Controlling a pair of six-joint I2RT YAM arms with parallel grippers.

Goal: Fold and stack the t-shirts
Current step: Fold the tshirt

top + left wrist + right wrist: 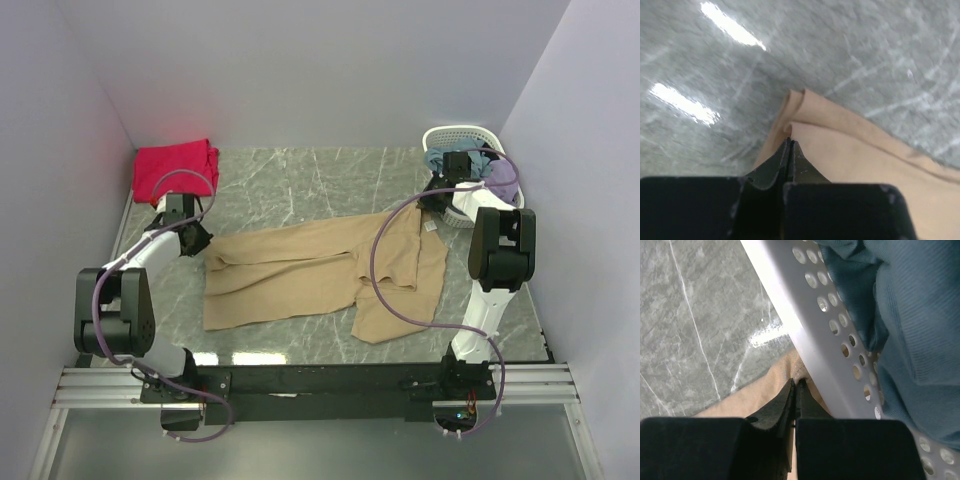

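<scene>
A tan t-shirt (pixel 300 270) lies spread and partly folded across the middle of the marble table, its small white neck label (pixel 432 226) near the right side. My left gripper (pixel 200 243) sits at the shirt's left edge, shut on a fold of the tan cloth (pixel 865 160), its tips (pixel 789 141) meeting at the crease. Close against the basket, my right gripper (pixel 437 197) is shut on the shirt's far right corner; the tan cloth (pixel 755 395) puckers at its tips (pixel 797 382). A red-pink t-shirt (pixel 175 168) lies folded in the back left corner.
A white perforated basket (pixel 460 132) stands at the back right, holding blue and purple clothes (pixel 497 170). Its wall (pixel 805 315) runs right beside the right fingers, with blue cloth (pixel 910 315) inside. White walls close in three sides.
</scene>
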